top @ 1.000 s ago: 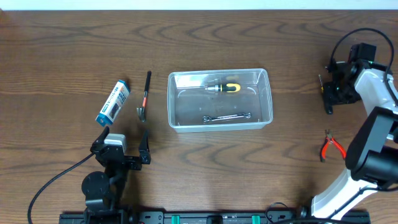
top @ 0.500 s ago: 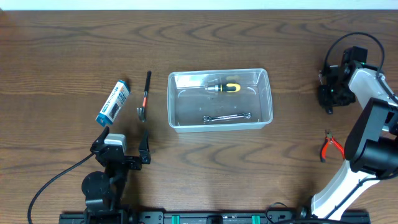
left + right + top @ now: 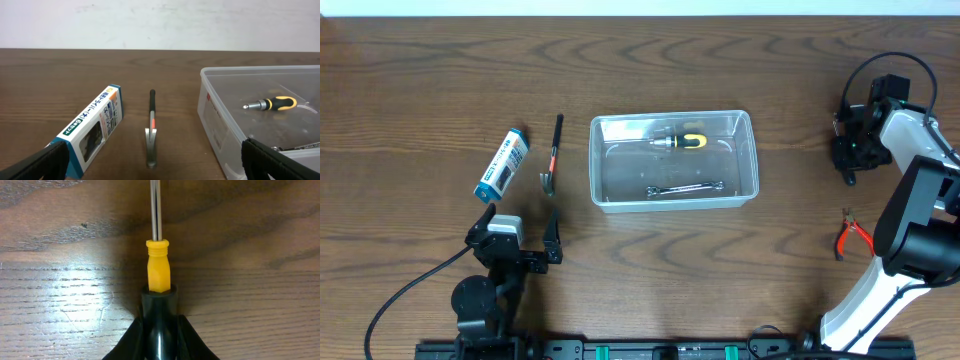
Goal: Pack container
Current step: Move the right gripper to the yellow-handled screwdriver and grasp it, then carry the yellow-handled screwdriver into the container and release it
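The clear plastic container (image 3: 673, 159) sits mid-table and holds a yellow-and-black stubby screwdriver (image 3: 680, 141) and a small wrench (image 3: 685, 188). In the left wrist view the container (image 3: 220, 125) is at the right. My right gripper (image 3: 847, 158) is at the far right, shut on a black-and-yellow screwdriver (image 3: 158, 280) whose steel shaft points away over the wood. My left gripper (image 3: 518, 235) is open and empty near the front left, its fingertips at the bottom corners of the left wrist view (image 3: 160, 165). A small hammer (image 3: 553, 150) and a blue-and-white box (image 3: 502, 163) lie left of the container.
Red-handled pliers (image 3: 848, 234) lie on the table at the right, in front of the right gripper. The hammer (image 3: 151, 130) and box (image 3: 92, 127) lie just ahead of my left gripper. A black cable (image 3: 410, 290) trails at front left.
My right gripper came down slightly and closed on the screwdriver just now. The left arm and the other objects have not moved.
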Controlling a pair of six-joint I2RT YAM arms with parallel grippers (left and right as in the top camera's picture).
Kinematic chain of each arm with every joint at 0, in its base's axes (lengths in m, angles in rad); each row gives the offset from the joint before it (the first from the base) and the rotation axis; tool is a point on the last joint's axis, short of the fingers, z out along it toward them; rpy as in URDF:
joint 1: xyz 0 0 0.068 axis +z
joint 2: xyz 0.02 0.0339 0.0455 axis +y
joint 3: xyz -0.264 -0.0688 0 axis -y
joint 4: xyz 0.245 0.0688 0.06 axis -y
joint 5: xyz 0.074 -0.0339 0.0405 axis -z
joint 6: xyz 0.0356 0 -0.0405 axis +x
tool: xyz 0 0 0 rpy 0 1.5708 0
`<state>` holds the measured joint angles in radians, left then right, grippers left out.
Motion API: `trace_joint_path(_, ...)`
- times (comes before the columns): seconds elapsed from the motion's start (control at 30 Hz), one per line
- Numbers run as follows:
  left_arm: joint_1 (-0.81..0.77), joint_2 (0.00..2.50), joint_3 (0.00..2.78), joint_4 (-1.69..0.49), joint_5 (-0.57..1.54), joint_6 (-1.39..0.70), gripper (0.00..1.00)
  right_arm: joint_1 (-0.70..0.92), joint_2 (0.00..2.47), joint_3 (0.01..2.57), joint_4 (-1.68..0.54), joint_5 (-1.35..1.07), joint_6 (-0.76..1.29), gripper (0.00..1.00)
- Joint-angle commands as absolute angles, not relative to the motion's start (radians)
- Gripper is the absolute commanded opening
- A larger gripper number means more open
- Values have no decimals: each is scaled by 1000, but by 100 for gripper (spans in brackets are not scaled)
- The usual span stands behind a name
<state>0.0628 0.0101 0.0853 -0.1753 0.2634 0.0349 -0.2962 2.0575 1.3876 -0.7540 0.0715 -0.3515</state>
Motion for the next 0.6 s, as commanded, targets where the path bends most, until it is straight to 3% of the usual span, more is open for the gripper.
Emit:
trace_joint_path(0.0,66,4,73,-181,277,52,98,-287,2082,1384,-767,78,-352,8)
trace_joint_path(0.27,66,4,73,-181,277,52,98,-251,2066,1541,-879,71,-315,1)
trace_joint_path(0.57,66,4,73,-181,277,52,98,-107,2066,1856,-1058,62,-334,1)
